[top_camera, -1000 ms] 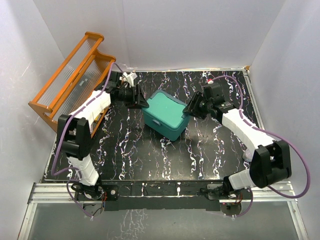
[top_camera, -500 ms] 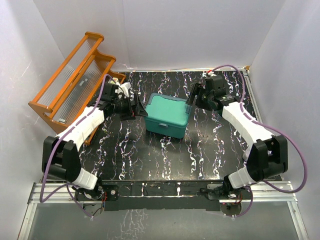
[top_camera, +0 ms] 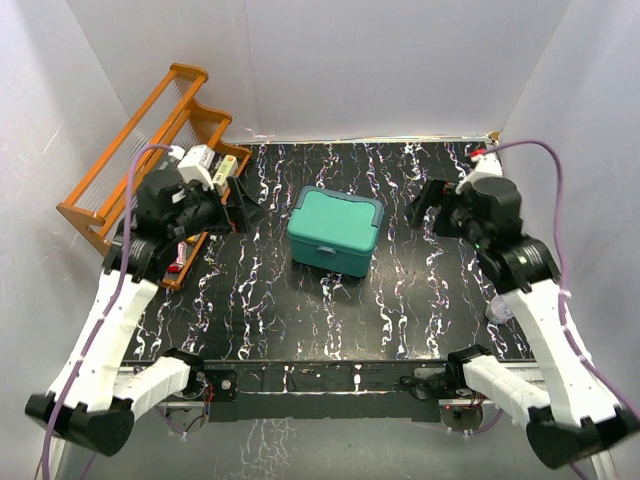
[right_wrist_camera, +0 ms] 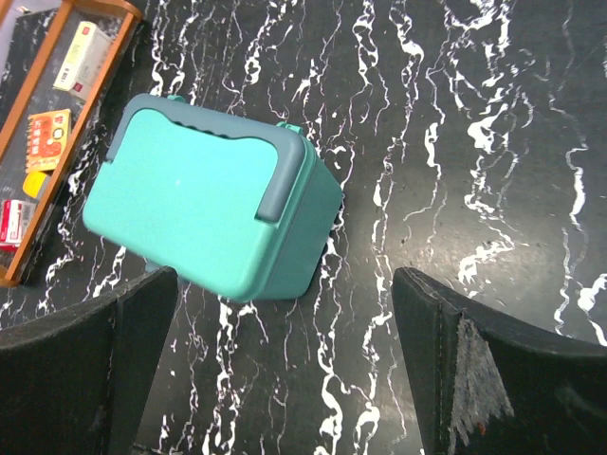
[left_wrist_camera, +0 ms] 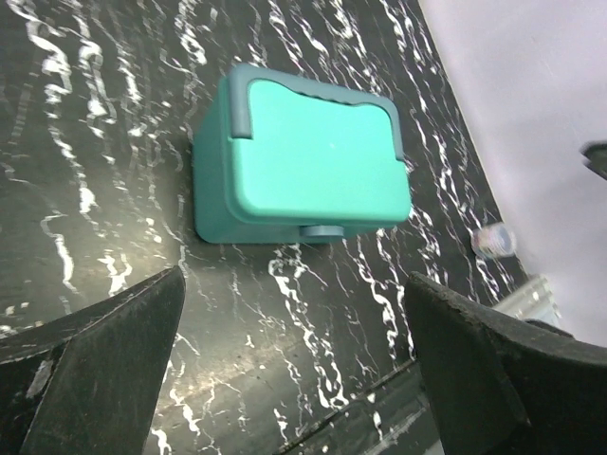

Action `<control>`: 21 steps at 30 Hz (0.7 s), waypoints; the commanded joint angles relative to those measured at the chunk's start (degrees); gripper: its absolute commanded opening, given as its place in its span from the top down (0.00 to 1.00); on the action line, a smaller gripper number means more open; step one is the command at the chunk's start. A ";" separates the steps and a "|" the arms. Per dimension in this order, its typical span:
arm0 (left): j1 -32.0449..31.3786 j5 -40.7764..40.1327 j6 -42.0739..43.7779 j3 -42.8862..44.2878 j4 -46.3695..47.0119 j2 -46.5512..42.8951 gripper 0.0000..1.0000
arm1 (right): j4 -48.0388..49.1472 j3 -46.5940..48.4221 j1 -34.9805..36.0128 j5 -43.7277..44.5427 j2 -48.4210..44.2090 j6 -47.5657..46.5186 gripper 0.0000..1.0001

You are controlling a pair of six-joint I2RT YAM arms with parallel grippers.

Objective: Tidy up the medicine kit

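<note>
The medicine kit (top_camera: 335,230) is a teal box with its lid down, standing in the middle of the black marbled table (top_camera: 300,320). My left gripper (top_camera: 243,213) hangs to its left, open and apart from it. My right gripper (top_camera: 428,208) hangs to its right, also open and clear of it. In the left wrist view the kit (left_wrist_camera: 313,156) lies beyond the empty left gripper (left_wrist_camera: 294,280), latch towards the near table edge. The right wrist view shows the kit (right_wrist_camera: 209,209) below the spread right gripper (right_wrist_camera: 285,280), with nothing between the fingers.
An orange wooden rack (top_camera: 150,150) stands at the back left, with small medicine boxes (right_wrist_camera: 47,137) on its lower shelf. A small clear bottle (top_camera: 498,310) lies near the right arm. White walls close in the table on three sides.
</note>
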 commanded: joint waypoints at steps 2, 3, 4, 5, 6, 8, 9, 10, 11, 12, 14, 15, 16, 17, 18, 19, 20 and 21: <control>0.12 -9.44 2.30 0.63 -6.28 -6.08 0.01 | -8.25 3.42 -0.12 4.72 -8.34 -1.11 0.02; 0.10 -9.85 2.57 0.64 -6.63 -7.33 0.01 | -9.10 4.07 -0.08 6.20 -10.13 -0.92 0.02; 0.12 -10.33 2.94 0.89 -7.01 -8.74 0.01 | -9.79 4.58 -0.11 8.85 -11.39 -0.22 0.02; 0.09 -11.06 3.11 1.27 -7.47 -9.92 0.01 | -10.06 4.63 -0.07 11.50 -13.02 0.47 0.02; 0.11 -11.75 3.32 1.83 -8.14 -11.16 0.01 | -10.02 4.44 -0.08 13.46 -14.58 0.40 0.02; 0.12 -13.00 4.11 2.99 -9.40 -13.47 0.01 | -10.05 4.49 -0.08 15.94 -17.28 0.49 0.02; 0.12 -13.54 4.36 3.56 -10.11 -14.29 0.01 | -10.04 4.58 -0.11 16.95 -18.39 0.49 0.02; 0.12 -13.88 4.69 4.16 -10.77 -15.22 0.01 | -10.26 4.85 -0.07 17.60 -19.48 0.53 0.02; 0.14 -14.29 4.90 4.58 -11.44 -16.12 0.01 | -10.52 5.06 -0.10 18.20 -20.35 0.71 0.02; 0.12 -14.83 5.12 5.02 -11.93 -17.13 0.01 | -10.85 5.33 -0.06 18.64 -20.95 0.88 0.02; 0.10 -15.22 5.64 5.69 -12.69 -18.94 0.01 | -11.63 5.84 -0.11 19.45 -21.74 1.48 0.02; 0.12 -15.32 5.63 6.05 -13.00 -19.79 0.01 | -11.92 6.12 -0.12 19.76 -21.91 1.79 0.02; 0.12 -15.25 5.68 6.31 -13.19 -20.56 0.01 | -12.21 6.44 -0.07 19.96 -22.08 2.07 0.02; 0.12 -15.21 5.68 6.58 -13.41 -21.29 0.01 | -12.45 6.67 -0.07 20.25 -22.17 2.25 0.02; 0.12 -15.29 5.68 6.70 -13.62 -21.92 0.01 | -12.65 6.78 -0.11 20.59 -22.30 2.45 0.02; 0.12 -15.56 5.54 6.71 -13.82 -22.55 0.01 | -12.71 6.70 -0.11 21.02 -22.47 2.56 0.02; 0.11 -15.79 5.36 6.49 -13.87 -23.09 0.01 | -12.53 6.42 -0.08 21.38 -22.60 2.58 0.02; 0.12 -16.10 5.34 6.18 -14.03 -23.59 0.01 | -12.16 5.84 -0.11 21.61 -22.97 2.58 0.02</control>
